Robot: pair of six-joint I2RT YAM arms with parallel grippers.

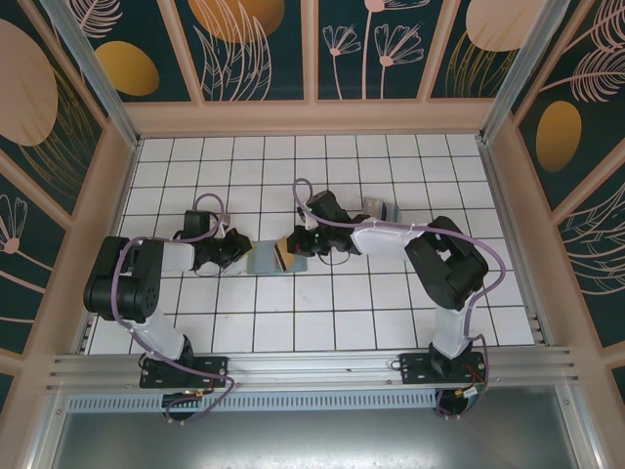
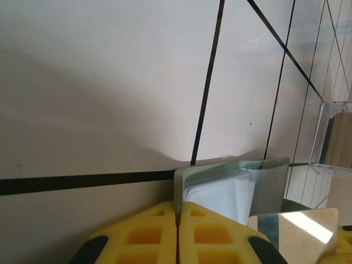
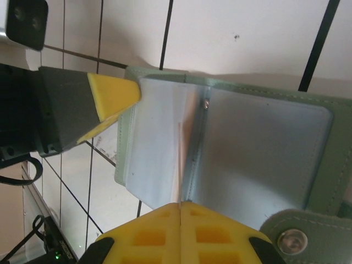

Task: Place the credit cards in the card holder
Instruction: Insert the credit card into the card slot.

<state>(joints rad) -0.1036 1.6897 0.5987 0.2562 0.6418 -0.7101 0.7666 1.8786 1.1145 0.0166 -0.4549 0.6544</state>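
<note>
Top external shows the card holder (image 1: 264,262) lying open on the tabletop (image 1: 391,313), left tool (image 1: 244,256) clamped on its corner, right tool (image 1: 291,250) closed on a tan card; expect the holder light and floppy, so you grip its stitched edge.

Left tool (image 2: 177,210) and right tool (image 3: 180,210), both clamped tight, face each other closely.

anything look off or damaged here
Nothing looks spilled or damaged. The card holder is spread open, pinched by the left fingers while the right fingers hold a card; that looks deliberate rather than askew.
</note>
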